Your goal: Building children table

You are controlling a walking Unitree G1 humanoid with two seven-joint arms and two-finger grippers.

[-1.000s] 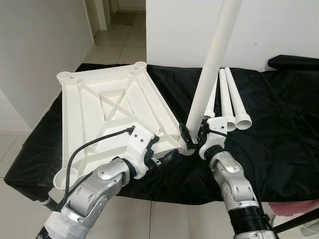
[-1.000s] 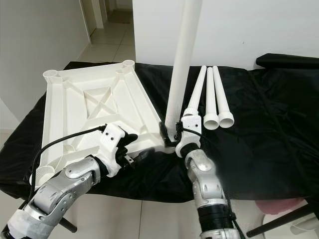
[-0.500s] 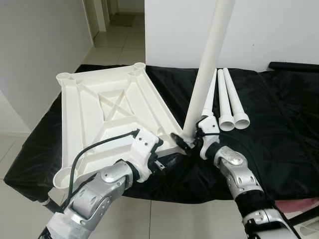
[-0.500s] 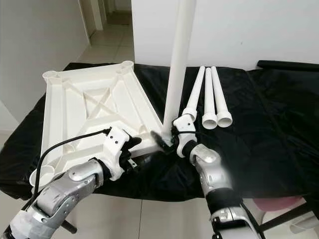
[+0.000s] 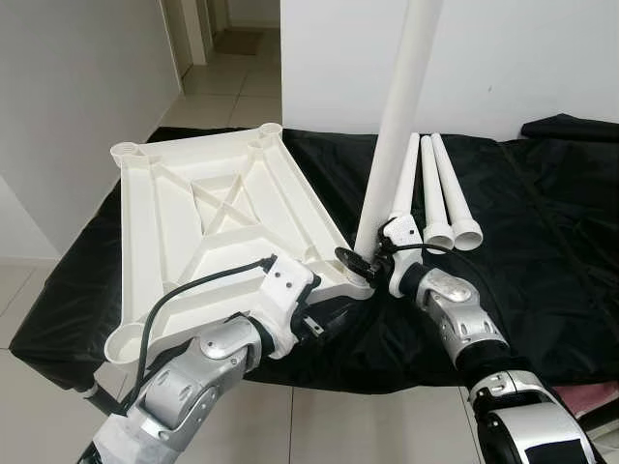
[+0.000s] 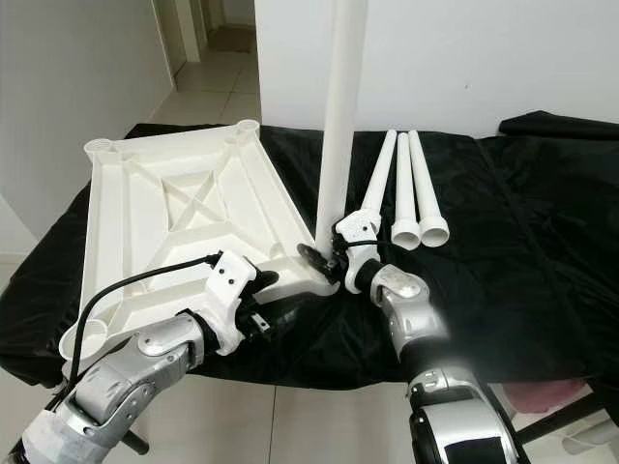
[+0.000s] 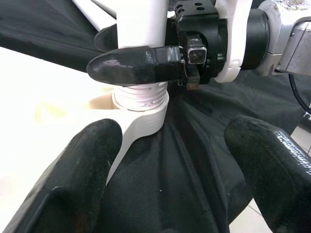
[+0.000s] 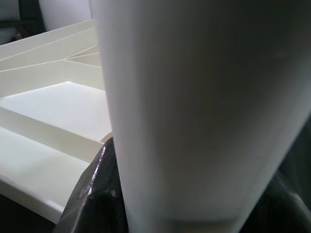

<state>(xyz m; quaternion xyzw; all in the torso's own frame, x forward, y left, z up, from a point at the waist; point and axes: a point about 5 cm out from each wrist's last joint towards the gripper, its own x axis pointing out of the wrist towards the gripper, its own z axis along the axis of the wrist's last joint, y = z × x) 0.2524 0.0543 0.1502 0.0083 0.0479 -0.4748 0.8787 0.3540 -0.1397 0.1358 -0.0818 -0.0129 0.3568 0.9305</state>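
Now the white tabletop (image 5: pixel 208 227) lies upside down on the black-draped bench (image 5: pixel 542 251), its ribbed underside and four corner sockets facing up so the legs can go in from above. One leg (image 5: pixel 397 145) stands nearly upright in the socket (image 7: pixel 141 109) at the tabletop's near right corner. The left wrist view shows the leg's threaded end sitting in the socket collar with several threads above the rim, so by my judgement it is not yet fully screwed home.

The right claw (image 5: pixel 360 268) is clamped around the leg just above that socket, one black finger (image 7: pixel 131 65) lying across the front of the tube. A grip this low probably gives the best purchase for turning the leg while keeping it in line with the thread.

The left claw (image 5: pixel 324 317) sits at the tabletop's near edge, just beside the same corner, its fingers (image 7: pixel 92 160) spread wide and holding nothing. It seems placed to brace the tabletop against the twisting, though whether it actually touches the edge I cannot tell.

Three spare legs (image 5: pixel 435 198) lie side by side on the bench beyond the tabletop's right edge, their wide open ends towards the robot, waiting for the remaining sockets.
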